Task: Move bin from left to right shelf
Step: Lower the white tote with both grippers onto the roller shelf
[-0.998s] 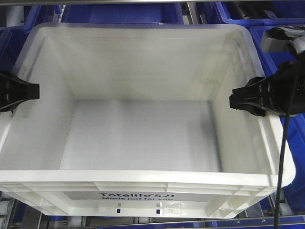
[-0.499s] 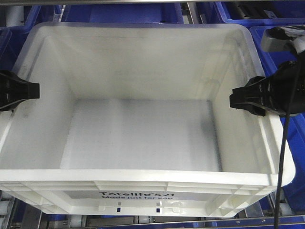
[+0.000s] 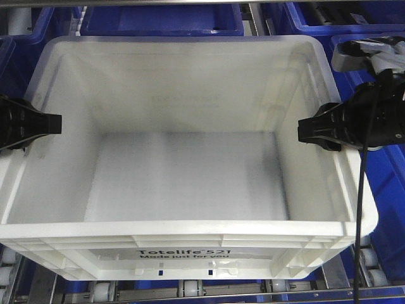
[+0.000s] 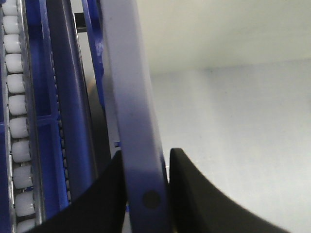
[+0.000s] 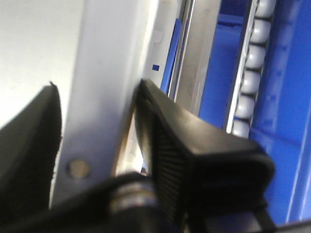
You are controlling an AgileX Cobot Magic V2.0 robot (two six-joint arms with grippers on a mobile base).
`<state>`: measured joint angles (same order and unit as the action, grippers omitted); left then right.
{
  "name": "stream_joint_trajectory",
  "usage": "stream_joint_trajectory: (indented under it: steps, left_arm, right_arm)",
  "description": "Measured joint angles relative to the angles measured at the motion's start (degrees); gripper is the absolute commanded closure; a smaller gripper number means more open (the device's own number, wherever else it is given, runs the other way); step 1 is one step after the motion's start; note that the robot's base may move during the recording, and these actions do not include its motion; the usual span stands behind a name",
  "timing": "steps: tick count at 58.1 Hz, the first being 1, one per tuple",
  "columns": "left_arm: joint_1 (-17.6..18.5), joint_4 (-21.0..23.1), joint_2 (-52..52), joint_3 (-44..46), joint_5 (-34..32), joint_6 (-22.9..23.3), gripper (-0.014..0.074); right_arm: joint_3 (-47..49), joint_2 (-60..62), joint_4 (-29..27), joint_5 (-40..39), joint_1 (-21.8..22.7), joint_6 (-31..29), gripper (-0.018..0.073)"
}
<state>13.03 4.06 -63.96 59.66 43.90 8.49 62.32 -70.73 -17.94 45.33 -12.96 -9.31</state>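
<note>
Dark blue plastic totes [image 3: 161, 19] crowd the back and right edges of the roller surface [image 3: 190, 289], whose small white wheels show along its front edge. Across its middle is the bin [image 3: 190, 229], a white translucent rectangular tote with a ribbed rim, a smooth hollow interior and black print on the front wall. The left hand [image 3: 49, 124] pinches the left wall between two curved black fingers. The right hand [image 3: 313, 132], with one ridged pad, clamps the right wall likewise. A thin black cable [image 3: 359, 209] hangs beside it.
</note>
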Motion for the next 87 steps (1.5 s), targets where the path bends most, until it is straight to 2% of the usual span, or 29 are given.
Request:
stream_joint_trajectory:
  steps: [50,64,87]
  left_arm:
    - [-0.16,-1.26,-10.72,0.0,-5.48,-0.41,0.0603]
    - [-0.16,-1.27,-11.4,0.0,-7.74,-0.44,0.0603]
    - [-0.16,-1.27,-11.46,0.0,-7.89,-0.38,0.0603]
  right_arm:
    - [0.0,-9.17,0.83,-9.26,0.13,-4.01,0.0564]
    - [-0.02,-9.77,0.95,-9.71,0.28,-4.06,0.0564]
    - [-0.02,-9.77,1.0,-11.75,0.38,-4.32,0.0564]
